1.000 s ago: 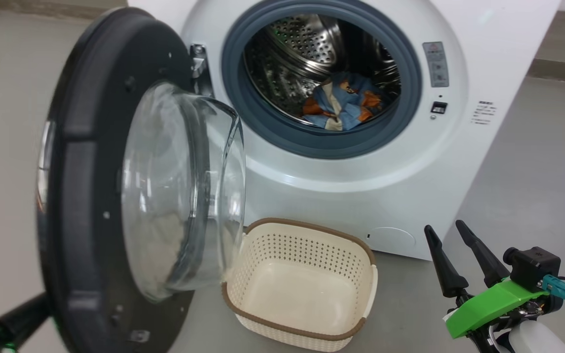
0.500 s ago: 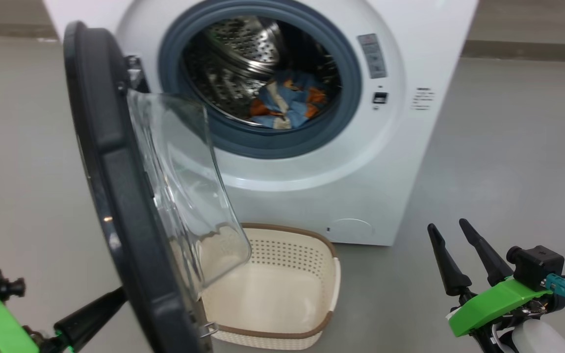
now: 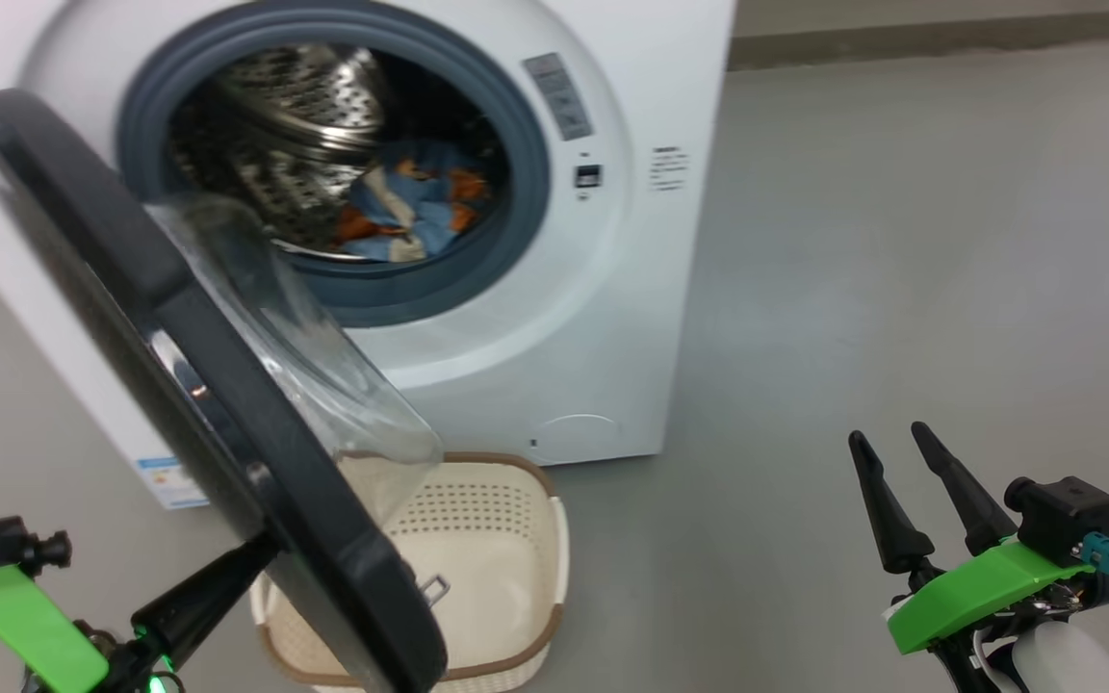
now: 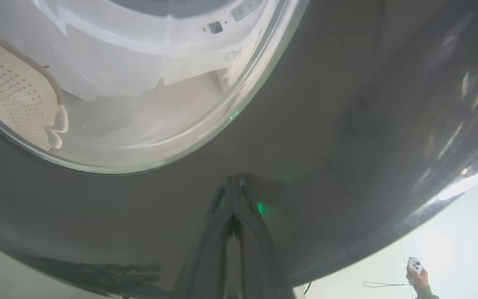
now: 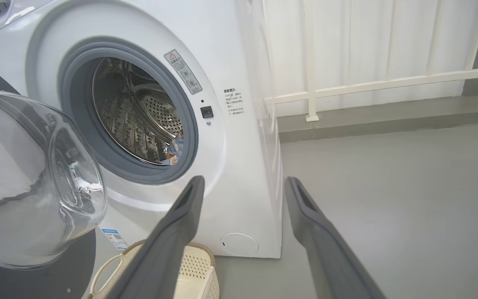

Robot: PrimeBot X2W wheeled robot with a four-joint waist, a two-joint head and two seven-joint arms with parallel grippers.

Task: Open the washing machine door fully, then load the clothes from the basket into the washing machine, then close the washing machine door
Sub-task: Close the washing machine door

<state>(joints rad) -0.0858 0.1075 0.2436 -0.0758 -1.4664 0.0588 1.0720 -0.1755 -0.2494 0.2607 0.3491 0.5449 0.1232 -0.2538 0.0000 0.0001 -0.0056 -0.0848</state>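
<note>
The clothes (image 3: 410, 207) lie inside the steel drum (image 3: 295, 106) of the washing machine (image 3: 564, 318), and the basket (image 3: 463, 500) stands empty on the floor (image 3: 901, 241) against the machine's front, so we judge that closing is the step left. The washing machine door (image 3: 227, 414) stands half swung. Our left pincer (image 4: 232, 182), pressed together and holding nothing, sets its tips against the door's glossy outer face. That contact is our main worry: a bare push on a slick curved surface may slide toward the rim, and the door would then stop short of latching. The garments sit near the grey seal (image 3: 528, 183), so a loose fold could get caught under the glass bowl (image 3: 323, 366). The door's lower edge hangs over the basket; we cannot tell whether it clears the rim. Our right pincer (image 3: 889, 436) hangs spread and empty, well apart.
</note>
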